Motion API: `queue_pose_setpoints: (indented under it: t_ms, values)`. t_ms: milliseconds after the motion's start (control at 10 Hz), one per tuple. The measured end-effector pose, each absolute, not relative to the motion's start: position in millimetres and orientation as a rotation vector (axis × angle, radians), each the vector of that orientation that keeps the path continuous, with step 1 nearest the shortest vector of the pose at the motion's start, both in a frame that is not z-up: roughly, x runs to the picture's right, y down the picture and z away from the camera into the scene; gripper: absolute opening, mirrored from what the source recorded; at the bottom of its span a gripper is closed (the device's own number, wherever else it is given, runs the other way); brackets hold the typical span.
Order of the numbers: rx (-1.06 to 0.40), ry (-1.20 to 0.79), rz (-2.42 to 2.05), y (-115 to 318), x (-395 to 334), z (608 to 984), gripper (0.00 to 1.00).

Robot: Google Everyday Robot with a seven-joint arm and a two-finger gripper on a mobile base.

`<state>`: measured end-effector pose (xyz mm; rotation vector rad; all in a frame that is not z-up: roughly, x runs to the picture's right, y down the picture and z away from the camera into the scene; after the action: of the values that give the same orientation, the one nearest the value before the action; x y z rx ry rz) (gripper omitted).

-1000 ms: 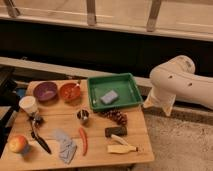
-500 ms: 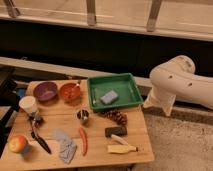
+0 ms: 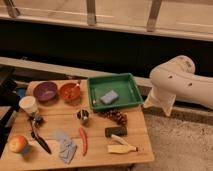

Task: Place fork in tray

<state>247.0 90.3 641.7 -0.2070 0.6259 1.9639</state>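
The green tray (image 3: 131,85) stands at the back right of the wooden table (image 3: 97,127). A thin pale silvery sliver that looks like the fork (image 3: 93,98) lies inside the tray along its left wall. A blue-grey sponge (image 3: 109,96) also lies in the tray. A white arm segment (image 3: 172,85) shows, off the table's right side, beside the tray and not touching it. My gripper is in view.
Purple bowl (image 3: 45,91) and orange bowl (image 3: 69,91) sit left of the tray. A white cup (image 3: 28,104), metal cup (image 3: 83,116), apple (image 3: 18,143), black-handled utensil (image 3: 39,140), red chili (image 3: 83,140), grey cloth (image 3: 64,147), black block (image 3: 115,131) and yellowish-handled tool (image 3: 122,146) lie nearer.
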Motion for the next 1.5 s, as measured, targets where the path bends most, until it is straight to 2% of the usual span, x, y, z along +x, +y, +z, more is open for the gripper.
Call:
queue_pose_setpoints:
  t_ms: [700, 1000, 1500]
  values:
    - [-0.204, 0.626, 1.961, 90, 247, 642, 0.67]
    - [-0.181, 0.541, 1.933, 76, 239, 646, 0.67]
    - [-0.223, 0.329, 1.79, 20, 133, 659, 0.67]
